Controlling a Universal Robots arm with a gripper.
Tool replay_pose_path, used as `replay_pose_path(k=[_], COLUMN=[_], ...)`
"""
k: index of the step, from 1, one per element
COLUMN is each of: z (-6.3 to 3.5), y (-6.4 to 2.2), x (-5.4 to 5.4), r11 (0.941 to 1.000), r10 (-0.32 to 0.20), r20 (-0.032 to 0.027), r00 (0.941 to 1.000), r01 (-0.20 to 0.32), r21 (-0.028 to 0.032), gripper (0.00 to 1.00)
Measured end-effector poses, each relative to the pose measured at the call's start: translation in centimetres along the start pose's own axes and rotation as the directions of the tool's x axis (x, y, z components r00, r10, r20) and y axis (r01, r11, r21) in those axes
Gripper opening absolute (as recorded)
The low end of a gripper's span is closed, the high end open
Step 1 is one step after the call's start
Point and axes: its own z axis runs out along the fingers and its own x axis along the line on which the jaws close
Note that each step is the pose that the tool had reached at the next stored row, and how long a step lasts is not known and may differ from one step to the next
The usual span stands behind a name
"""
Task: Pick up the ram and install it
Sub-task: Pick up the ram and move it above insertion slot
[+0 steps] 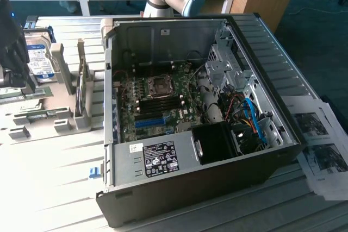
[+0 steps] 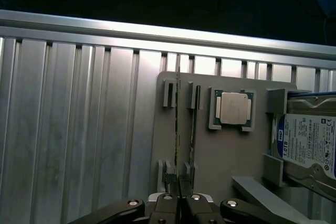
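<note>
While the ram (image 2: 178, 129) stands on edge, the tool (image 2: 177, 184) seems closed on its end.

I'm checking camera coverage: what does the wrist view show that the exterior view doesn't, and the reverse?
Wrist view: the CPU in its holder, and the gripper shut on the ram, which stands edge-on. Exterior view: the open case, motherboard, papers. Both: hard drive, grey tray, slatted table, gripper.

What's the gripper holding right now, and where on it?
The thin green ram stick, held on edge above the grey tray, pinched by the gripper at one end.
</note>
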Motion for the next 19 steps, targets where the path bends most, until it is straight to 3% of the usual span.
replay_pose_path(k=[19], z=[-2.58], y=[0.08], x=[-0.2], r11=[1.0000], r10=[0.000], r20=[-0.0003], r00=[1.0000], r01=[0.000], r21=[0.0000], gripper=[0.12])
